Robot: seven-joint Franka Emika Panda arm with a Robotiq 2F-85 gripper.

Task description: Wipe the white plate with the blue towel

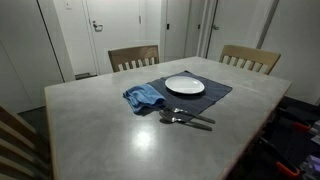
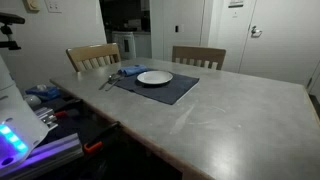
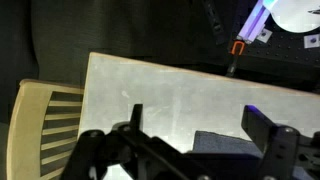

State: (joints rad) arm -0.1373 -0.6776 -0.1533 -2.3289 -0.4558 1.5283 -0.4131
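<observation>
White plate (image 1: pixel 185 86) beside blue towel (image 1: pixel 143 97)

The table (image 1: pixel 90 135) looks like smooth grey stone with a faint sheen. The white plate (image 1: pixel 185 86) is glossy, the blue towel (image 1: pixel 143 97) soft cloth, the placemat (image 1: pixel 216 96) matt fabric, the cutlery (image 1: pixel 187 119) shiny metal, and the chairs (image 1: pixel 133 58) pale wood.

Gripper (image 3: pixel 200 128) in wrist view: jaws spread wide apart, empty, hovering high, angled downward.
</observation>
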